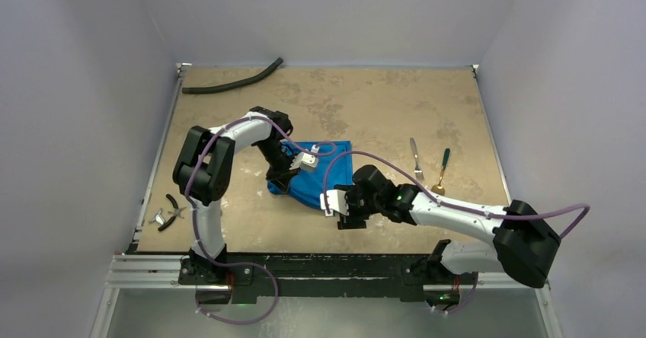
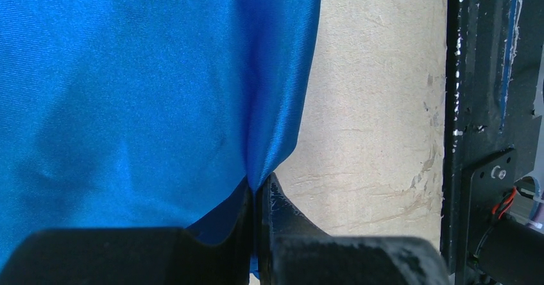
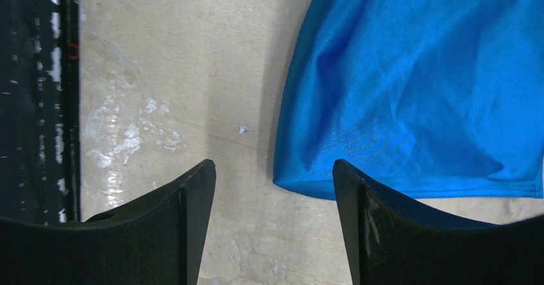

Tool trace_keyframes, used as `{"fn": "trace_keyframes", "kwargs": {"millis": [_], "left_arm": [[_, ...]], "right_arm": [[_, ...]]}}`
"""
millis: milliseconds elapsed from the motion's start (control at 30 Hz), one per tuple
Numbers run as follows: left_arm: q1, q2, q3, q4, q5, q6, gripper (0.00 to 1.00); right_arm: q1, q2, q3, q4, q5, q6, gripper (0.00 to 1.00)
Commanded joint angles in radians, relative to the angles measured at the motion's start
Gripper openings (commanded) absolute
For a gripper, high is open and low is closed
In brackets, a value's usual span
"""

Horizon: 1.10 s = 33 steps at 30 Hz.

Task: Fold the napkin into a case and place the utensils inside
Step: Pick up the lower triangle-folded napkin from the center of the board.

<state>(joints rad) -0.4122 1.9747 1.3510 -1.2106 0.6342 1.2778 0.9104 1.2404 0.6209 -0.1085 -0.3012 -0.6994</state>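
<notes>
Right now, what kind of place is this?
Probably a lab robot test cell: blank grey walls box in a worn tabletop, the left arm and right arm are bolted to a black rail, and pliers and a hose share it with the napkin.

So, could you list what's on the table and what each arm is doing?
napkin: blue, rumpled, in the middle
left gripper: shut on napkin's edge
right gripper: open, at napkin's near corner
fork: on table, right of napkin
spoon: beside fork, untouched
pliers: table's left edge
hose: far left corner
</notes>
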Motion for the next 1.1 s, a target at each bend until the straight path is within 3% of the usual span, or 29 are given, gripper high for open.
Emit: {"fn": "trace_keyframes", "kwargs": {"millis": [0, 233, 467, 800, 933, 1067], "left_arm": [[0.009, 0.013, 0.028, -0.022, 0.062, 0.038, 0.00], [0.010, 0.018, 0.033, -0.035, 0.060, 0.048, 0.00], [0.022, 0.030, 0.069, -0.079, 0.067, 0.075, 0.00], [0.037, 0.052, 0.096, -0.118, 0.066, 0.099, 0.00], [0.042, 0.056, 0.112, -0.140, 0.066, 0.111, 0.00], [0.056, 0.067, 0.140, -0.179, 0.065, 0.135, 0.00]], "right_arm": [[0.016, 0.009, -0.041, 0.118, 0.076, -0.037, 0.70], [0.016, 0.088, -0.075, 0.242, 0.188, -0.092, 0.65], [0.017, 0.177, -0.042, 0.329, 0.225, -0.081, 0.47], [0.048, 0.133, -0.090, 0.430, 0.298, -0.086, 0.51], [0.052, 0.179, -0.071, 0.436, 0.304, -0.083, 0.40], [0.053, 0.220, -0.041, 0.428, 0.303, -0.068, 0.19]]}}
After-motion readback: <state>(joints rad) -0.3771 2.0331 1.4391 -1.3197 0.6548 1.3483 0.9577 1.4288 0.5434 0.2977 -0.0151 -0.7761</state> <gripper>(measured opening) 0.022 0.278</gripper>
